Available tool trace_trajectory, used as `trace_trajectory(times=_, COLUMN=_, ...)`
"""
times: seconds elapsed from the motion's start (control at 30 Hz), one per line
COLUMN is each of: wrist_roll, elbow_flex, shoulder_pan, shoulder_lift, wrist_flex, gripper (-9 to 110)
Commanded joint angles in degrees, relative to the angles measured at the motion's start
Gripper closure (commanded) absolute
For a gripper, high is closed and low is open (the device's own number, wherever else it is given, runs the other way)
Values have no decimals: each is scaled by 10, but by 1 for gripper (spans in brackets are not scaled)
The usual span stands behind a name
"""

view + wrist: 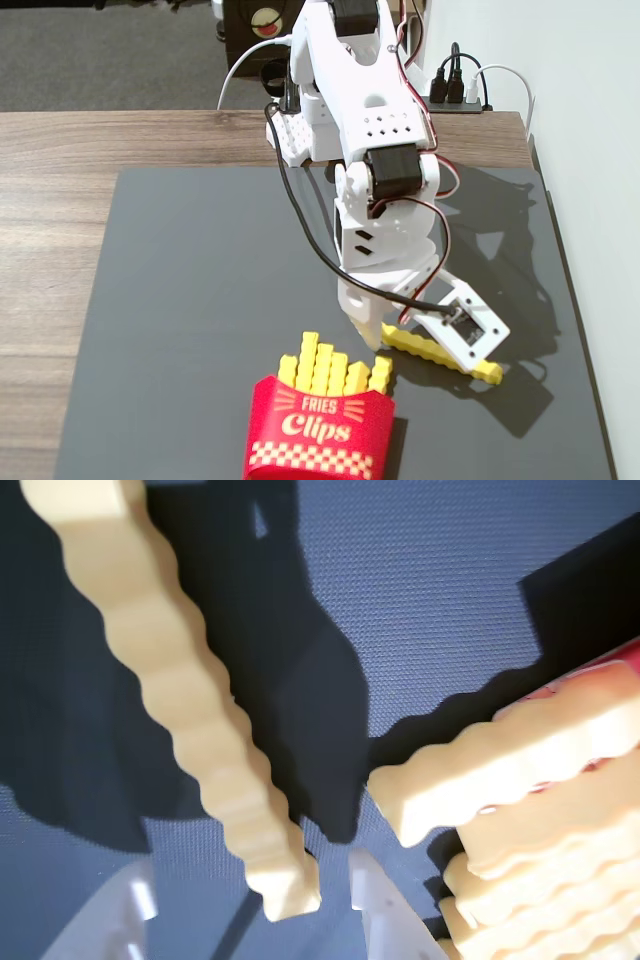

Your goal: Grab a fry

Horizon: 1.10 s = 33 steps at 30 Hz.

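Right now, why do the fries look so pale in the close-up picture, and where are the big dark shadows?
In the wrist view, strong light washes the fry to pale cream and it looks slightly soft; the arm's dark shadow covers the mat beside it. In the fixed view, the fry is bright yellow, with shadows falling right of the arm.

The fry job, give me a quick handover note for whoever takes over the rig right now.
Gripper: down at the mat, jaws open around the near end of the fry, not yet closed.
Fry: lying flat on the dark mat, just right of the red Fries Clips carton in the fixed view; the wrist view shows its tip between the fingers.
Done: approach and lining up.
Left: close on the fry and lift, probably keeping clear of the carton's fries.
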<state>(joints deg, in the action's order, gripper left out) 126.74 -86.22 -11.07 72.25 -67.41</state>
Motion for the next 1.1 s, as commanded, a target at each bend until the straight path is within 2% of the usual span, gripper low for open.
trace_trajectory(times=0.0, wrist_roll=-4, elbow_flex=28, shoulder_pan=-6, shoulder_lift=1, wrist_flex=4, gripper=82)
trace_trajectory(times=0.07, wrist_roll=-10, elbow_flex=29, shoulder_pan=-8, shoulder_lift=-1, wrist_flex=4, gripper=87)
trace_trajectory(times=0.17, wrist_roll=-11, elbow_flex=30, shoulder_pan=-8, shoulder_lift=-3, wrist_flex=4, gripper=88)
trace_trajectory(times=0.37, wrist_roll=-17, elbow_flex=32, shoulder_pan=-11, shoulder_lift=-7, wrist_flex=4, gripper=98)
trace_trajectory(times=0.7, wrist_roll=-40, elbow_flex=45, shoulder_pan=-18, shoulder_lift=2, wrist_flex=-36, gripper=101)
trace_trajectory(times=1.07, wrist_roll=-240, elbow_flex=-3, shoulder_pan=-32, shoulder_lift=106, wrist_flex=-66, gripper=101)
